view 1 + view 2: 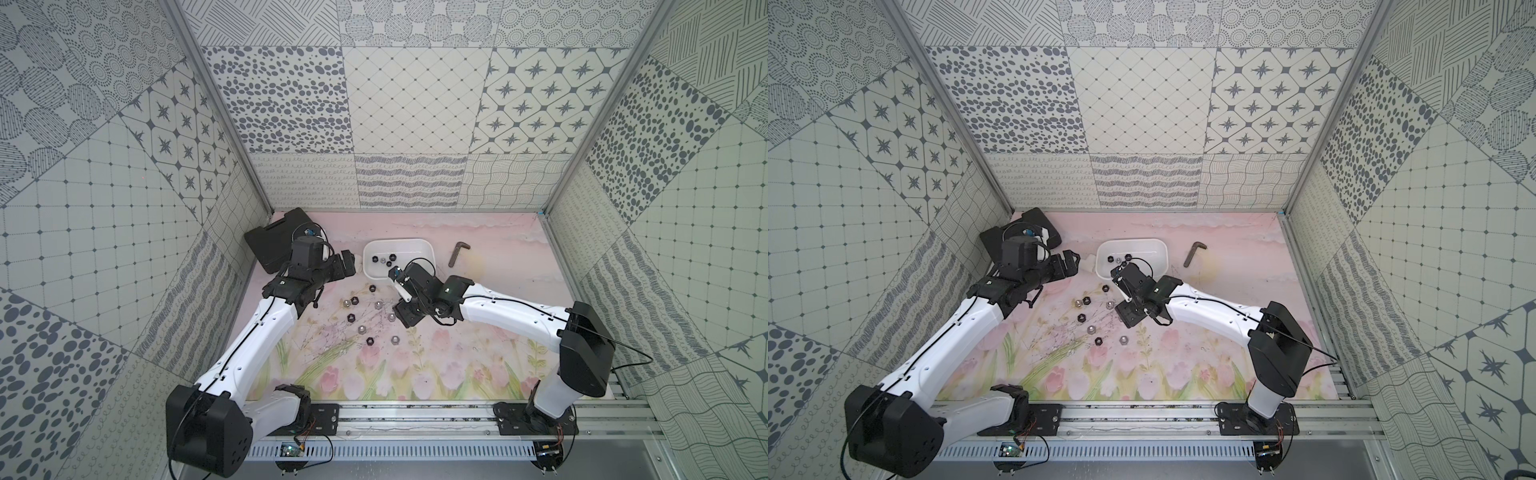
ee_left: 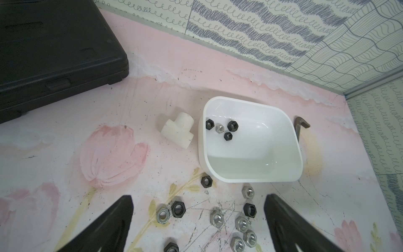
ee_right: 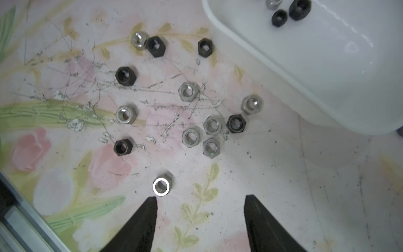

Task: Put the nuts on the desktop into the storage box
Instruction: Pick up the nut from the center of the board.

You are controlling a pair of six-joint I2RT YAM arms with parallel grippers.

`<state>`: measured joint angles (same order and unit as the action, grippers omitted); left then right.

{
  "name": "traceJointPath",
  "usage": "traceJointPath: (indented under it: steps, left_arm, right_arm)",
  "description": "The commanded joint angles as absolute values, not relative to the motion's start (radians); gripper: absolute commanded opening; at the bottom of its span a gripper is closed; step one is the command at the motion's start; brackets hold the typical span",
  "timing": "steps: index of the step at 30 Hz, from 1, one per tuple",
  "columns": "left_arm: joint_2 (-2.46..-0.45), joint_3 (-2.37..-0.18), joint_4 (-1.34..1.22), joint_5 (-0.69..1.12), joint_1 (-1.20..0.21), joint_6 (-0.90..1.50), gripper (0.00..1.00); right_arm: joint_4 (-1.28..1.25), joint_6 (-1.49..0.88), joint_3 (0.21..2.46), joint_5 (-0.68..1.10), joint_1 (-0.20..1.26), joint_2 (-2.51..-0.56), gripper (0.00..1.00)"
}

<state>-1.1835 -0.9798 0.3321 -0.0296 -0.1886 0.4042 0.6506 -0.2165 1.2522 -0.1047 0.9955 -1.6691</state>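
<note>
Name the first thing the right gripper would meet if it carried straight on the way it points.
Probably the silver nut just ahead of the open right gripper, slightly towards one finger; depth is unclear, so it might touch the desktop first.

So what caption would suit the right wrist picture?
Open right gripper above silver and black nuts on the desktop, beside the storage box.

No writing, label, brand or number could be read in any view. The black case (image 2: 54,50), the storage box (image 2: 250,174), the nuts (image 3: 189,137) and the hex key (image 1: 457,252) bore no legible marks, and the walls (image 1: 415,104) and tabletop (image 3: 305,174) carried only printed patterns.
</note>
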Motion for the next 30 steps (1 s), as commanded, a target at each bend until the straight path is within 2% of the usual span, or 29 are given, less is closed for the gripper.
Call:
traceJointPath:
  steps: [1, 10, 19, 30]
  left_arm:
    - [-1.179, -0.977, 0.321, -0.031, -0.191, 0.409, 0.99]
    - [-1.180, -0.980, 0.325, -0.035, -0.191, 0.417, 0.99]
    - [-1.175, -0.977, 0.327, -0.038, -0.191, 0.413, 0.99]
    - [-1.168, -0.974, 0.327, -0.046, -0.192, 0.410, 0.99]
  right_arm:
    - [0.643, -0.286, 1.225, -0.096, 1.035, -1.678, 0.69]
    - [0.641, -0.320, 1.269, -0.093, 1.091, -1.834, 0.69]
    - [0.641, -0.335, 1.305, -0.099, 1.096, -1.910, 0.69]
    - [0.644, -0.339, 1.326, -0.080, 1.107, -1.955, 0.60]
